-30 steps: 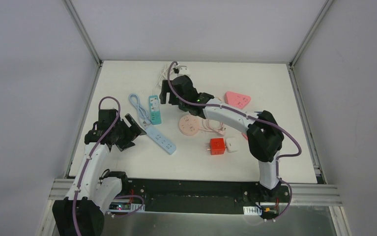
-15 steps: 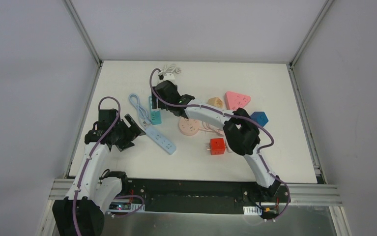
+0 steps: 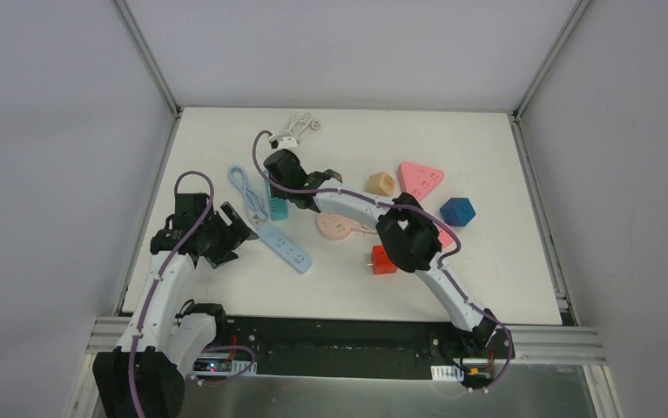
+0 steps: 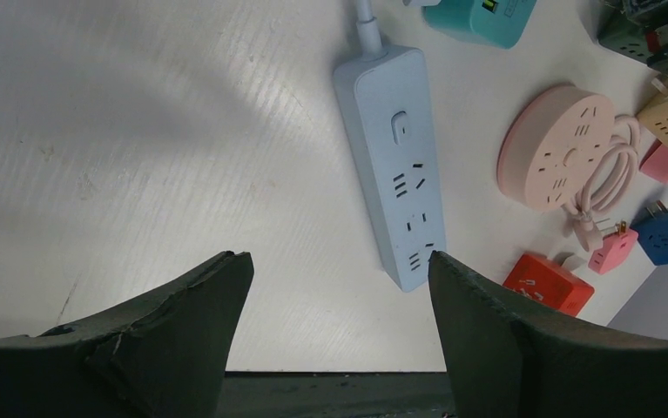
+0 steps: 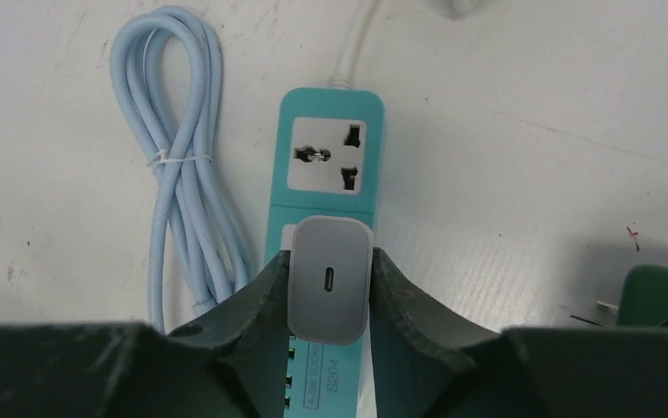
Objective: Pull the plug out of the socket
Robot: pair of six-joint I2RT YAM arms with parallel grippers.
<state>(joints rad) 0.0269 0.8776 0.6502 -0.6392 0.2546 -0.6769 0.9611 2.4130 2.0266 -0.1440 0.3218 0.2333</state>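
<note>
A teal socket strip (image 5: 326, 165) lies flat on the table, with a small grey-white plug (image 5: 330, 279) seated in its lower socket. My right gripper (image 5: 330, 257) is shut on the plug, one finger pressed against each side. From above, the right gripper (image 3: 276, 174) covers the upper part of the teal socket strip (image 3: 277, 209), and the plug is hidden there. My left gripper (image 4: 339, 261) stands open over bare table just left of a light-blue power strip (image 4: 391, 165), touching nothing.
A coiled light-blue cable (image 5: 178, 174) lies left of the teal strip. A pink round socket (image 3: 334, 224), a red cube (image 3: 384, 259), a tan block (image 3: 381, 183), a pink triangle (image 3: 421, 177) and a blue cube (image 3: 457, 211) sit to the right. A white cable (image 3: 300, 126) lies at the back.
My right arm swung left and down over the teal strip, and its jaws closed onto the plug. The left arm has stayed put with its jaws open.
</note>
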